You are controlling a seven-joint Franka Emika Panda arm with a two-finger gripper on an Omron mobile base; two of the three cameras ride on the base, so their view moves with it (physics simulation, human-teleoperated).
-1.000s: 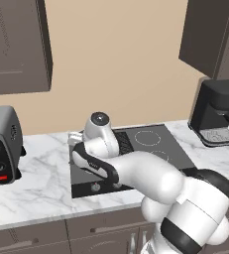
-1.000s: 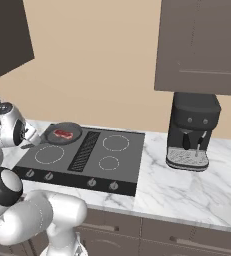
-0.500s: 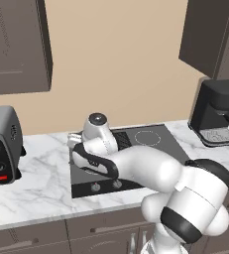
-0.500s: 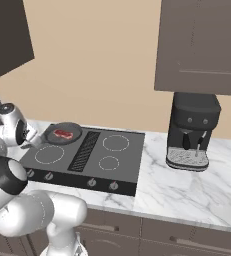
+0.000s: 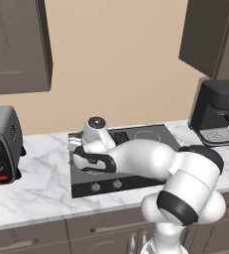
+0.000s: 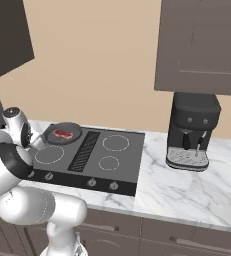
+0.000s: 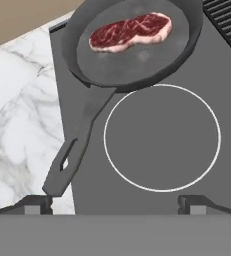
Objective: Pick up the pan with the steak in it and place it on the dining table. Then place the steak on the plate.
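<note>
While my hand view has the gripper (image 7: 115, 202) wide open and empty, pan (image 7: 132, 42) with steak (image 7: 130, 31) ahead of the jaws, its handle (image 7: 74, 150) reaching back toward the left fingertip (image 7: 34, 202), the right base view also shows the coffee machine (image 6: 192, 131). Since the previous frames, I note the arm's elbow has swung higher.

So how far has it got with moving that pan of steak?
Nothing looks done yet. The pan sits on the stove with the steak lying in it. The gripper hangs open just short of the pan's handle, apparently lining up to grasp it. Left: gripping and lifting the pan, carrying it to the dining table, then putting the steak on the plate.
</note>
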